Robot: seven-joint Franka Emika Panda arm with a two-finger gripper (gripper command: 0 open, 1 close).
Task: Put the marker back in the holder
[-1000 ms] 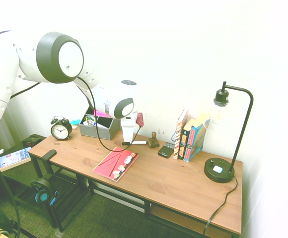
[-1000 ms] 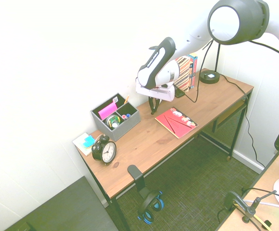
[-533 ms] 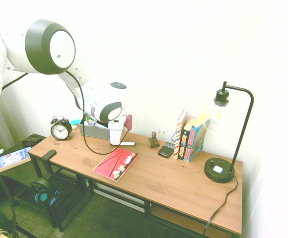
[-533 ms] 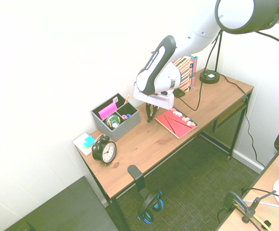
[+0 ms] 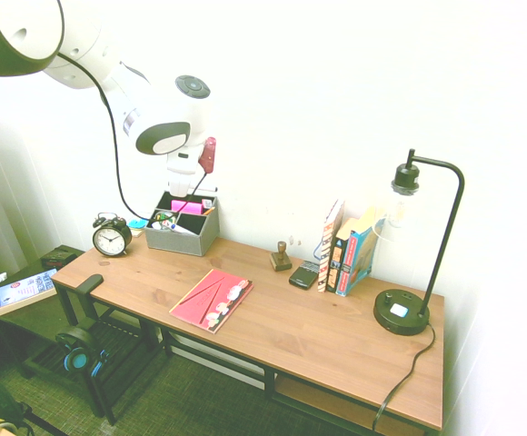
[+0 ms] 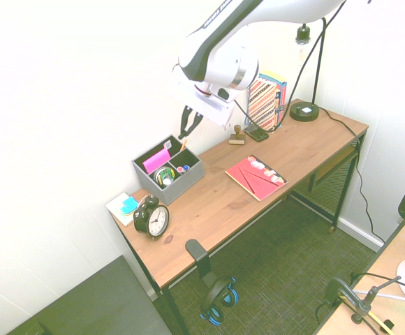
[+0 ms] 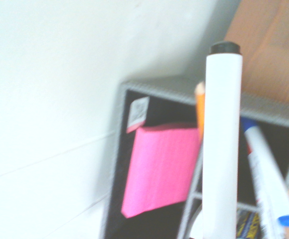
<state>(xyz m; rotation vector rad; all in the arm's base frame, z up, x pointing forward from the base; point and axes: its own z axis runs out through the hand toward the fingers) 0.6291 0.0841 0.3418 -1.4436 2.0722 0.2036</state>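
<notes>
My gripper (image 5: 191, 187) hangs high above the grey box-shaped holder (image 5: 181, 240) at the desk's back left corner, shut on the marker (image 7: 222, 149). In the wrist view the marker's white barrel runs up from the bottom edge, its black end over the holder's rim (image 7: 154, 83). In the first exterior view it is only a thin slanted sliver below the fingers. The second exterior view has the gripper (image 6: 187, 127) above the holder (image 6: 182, 179), clear of its rim.
The holder's compartments hold pink sticky notes (image 7: 159, 169), an orange pencil (image 7: 200, 107) and a blue-capped marker (image 7: 264, 172). A black alarm clock (image 5: 112, 237) stands left of the holder. On the desk lie a red booklet (image 5: 213, 299), a wooden stamp (image 5: 281, 258), a phone (image 5: 303, 274), books (image 5: 345, 250) and a lamp (image 5: 409, 309).
The gripper closed on the marker on the desk near the stamp, lifted it, and moved up and left to above the holder. The marker no longer lies on the desk.
</notes>
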